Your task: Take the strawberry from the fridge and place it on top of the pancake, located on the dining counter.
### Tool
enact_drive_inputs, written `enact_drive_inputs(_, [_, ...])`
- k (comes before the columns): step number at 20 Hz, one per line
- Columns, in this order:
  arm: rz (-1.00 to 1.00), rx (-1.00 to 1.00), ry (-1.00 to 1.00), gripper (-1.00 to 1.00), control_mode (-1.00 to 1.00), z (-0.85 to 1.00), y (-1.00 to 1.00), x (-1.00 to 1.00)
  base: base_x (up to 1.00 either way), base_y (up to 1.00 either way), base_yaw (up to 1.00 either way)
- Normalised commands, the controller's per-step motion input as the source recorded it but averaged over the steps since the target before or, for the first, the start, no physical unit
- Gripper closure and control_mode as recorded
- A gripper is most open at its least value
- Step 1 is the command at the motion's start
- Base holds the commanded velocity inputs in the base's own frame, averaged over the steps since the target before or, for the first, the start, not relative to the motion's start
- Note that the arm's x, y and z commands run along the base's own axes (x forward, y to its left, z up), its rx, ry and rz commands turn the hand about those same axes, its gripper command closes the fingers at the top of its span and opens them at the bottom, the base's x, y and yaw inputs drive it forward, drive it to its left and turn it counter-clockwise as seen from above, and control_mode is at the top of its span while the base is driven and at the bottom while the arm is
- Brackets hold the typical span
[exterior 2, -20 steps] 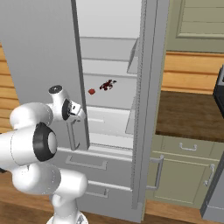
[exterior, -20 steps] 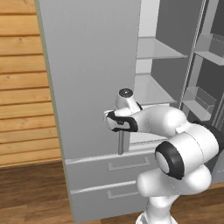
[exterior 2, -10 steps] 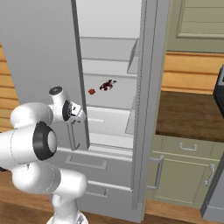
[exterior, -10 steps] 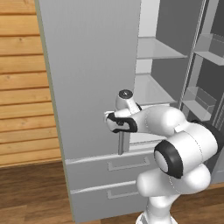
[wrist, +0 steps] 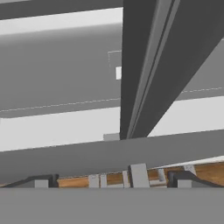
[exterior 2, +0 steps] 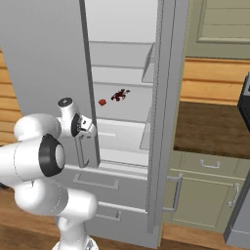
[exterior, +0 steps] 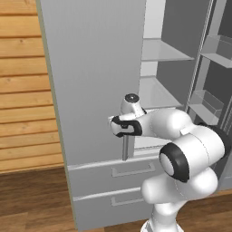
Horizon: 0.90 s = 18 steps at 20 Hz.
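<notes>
Wood-plank wall (exterior: 25, 86) meets a dark wood floor (exterior: 31, 199). Olive cabinets (exterior 2: 205, 193) carry a dark countertop (exterior 2: 210, 129), with an upper cabinet (exterior 2: 219, 27) above.

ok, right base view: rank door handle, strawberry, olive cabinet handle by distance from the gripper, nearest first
1. Door handle, right at the open gripper, on the fridge's left door.
2. Strawberry, up and right, on the fridge shelf.
3. Olive cabinet handle, far right and lower, past the fridge.
</notes>
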Motion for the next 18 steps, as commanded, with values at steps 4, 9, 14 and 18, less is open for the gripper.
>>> enact_drive_inputs(4, [0.00, 0.00, 0.00, -1.00, -1.00, -0.50, -0.03, 0.00, 0.00, 0.00, 0.00])
enact_drive_inputs(9, [0.00, 0.00, 0.00, 1.00, -1.00, -0.39, 0.00, -0.08, 0.00, 0.00, 0.00])
enact_drive_inputs(14, [-0.07, 0.00, 0.01, 1.00, -1.00, -0.48, 0.00, -0.47, 0.00, 0.00, 0.00])
enact_drive_inputs(18, [-0.25, 0.00, 0.00, 1.00, -1.00, -0.21, 0.10, -0.71, 0.00, 0.00, 0.00])
